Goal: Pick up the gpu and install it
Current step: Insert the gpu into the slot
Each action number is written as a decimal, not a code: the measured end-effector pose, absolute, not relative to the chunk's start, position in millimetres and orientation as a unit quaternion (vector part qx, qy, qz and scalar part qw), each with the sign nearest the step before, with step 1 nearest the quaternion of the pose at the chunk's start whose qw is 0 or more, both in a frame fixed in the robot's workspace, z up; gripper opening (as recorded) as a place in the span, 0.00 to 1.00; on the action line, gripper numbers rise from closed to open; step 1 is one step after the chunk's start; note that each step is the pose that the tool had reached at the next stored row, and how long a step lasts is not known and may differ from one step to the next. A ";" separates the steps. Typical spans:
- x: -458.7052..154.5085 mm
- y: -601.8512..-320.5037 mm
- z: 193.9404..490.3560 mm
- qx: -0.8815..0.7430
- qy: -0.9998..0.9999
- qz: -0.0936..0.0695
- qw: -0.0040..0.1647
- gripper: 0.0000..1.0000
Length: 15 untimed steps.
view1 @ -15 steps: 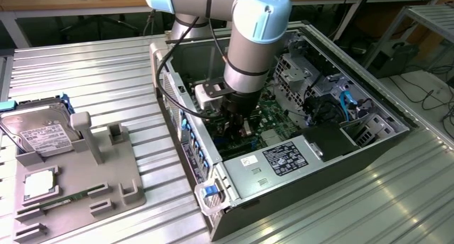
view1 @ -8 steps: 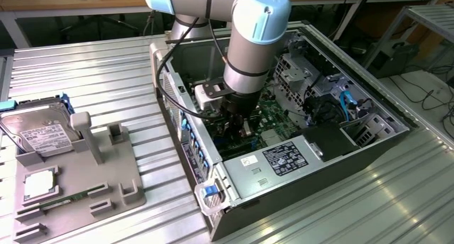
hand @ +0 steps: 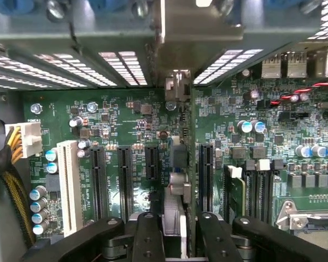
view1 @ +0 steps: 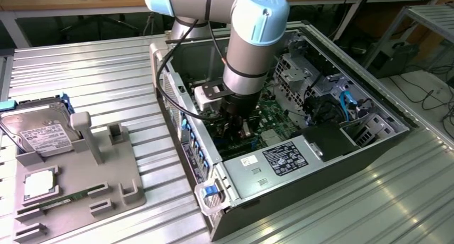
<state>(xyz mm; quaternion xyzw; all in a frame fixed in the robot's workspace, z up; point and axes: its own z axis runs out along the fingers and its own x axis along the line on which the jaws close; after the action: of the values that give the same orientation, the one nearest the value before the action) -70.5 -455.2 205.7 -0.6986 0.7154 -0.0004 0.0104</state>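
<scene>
Black fingers [hand: 147, 240] of my pincer [hand: 174, 240] clamp the gpu [hand: 177, 185] edge-on at bottom centre, its long axis running up the frame, directly over the motherboard [hand: 120, 120] slots inside the computer case [view1: 298, 164].

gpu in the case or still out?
In the case. The gripper holds the gpu edge-on over the motherboard slots; whether it is seated, cannot tell.

I see a green motherboard [hand: 126, 114] with black expansion slots [hand: 98, 174], one white slot [hand: 71, 185] and blue-topped capacitors [hand: 37, 193], plus a yellow-and-black cable bundle [hand: 11, 164] at a white connector [hand: 26, 136]. The arm [view1: 248, 52] is silver with a light-blue cap, its gripper [hand: 180, 240] black around what looks like the gpu's [hand: 183, 164] dark edge. Outside the case, the hard drive [view1: 39, 129] is silver with a white label, on a grey fixture tray [view1: 106, 185].
</scene>
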 end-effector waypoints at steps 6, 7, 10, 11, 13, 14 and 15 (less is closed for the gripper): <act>-70.4 -455.0 205.3 -0.699 0.715 0.000 0.011 0.28; -70.4 -455.0 205.3 -0.699 0.715 0.000 0.011 0.28; -70.4 -455.0 202.7 -0.699 0.715 -0.001 0.009 0.28; -70.4 -455.0 202.4 -0.699 0.715 -0.001 0.010 0.28; -70.4 -455.0 201.8 -0.699 0.715 0.000 0.010 0.28; -70.4 -455.0 201.6 -0.699 0.715 0.000 0.010 0.28; -70.4 -455.1 201.4 -0.699 0.715 0.000 0.011 0.28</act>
<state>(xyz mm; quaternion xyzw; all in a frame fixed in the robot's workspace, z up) -70.4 -455.1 201.4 -0.6986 0.7154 -0.0003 0.0107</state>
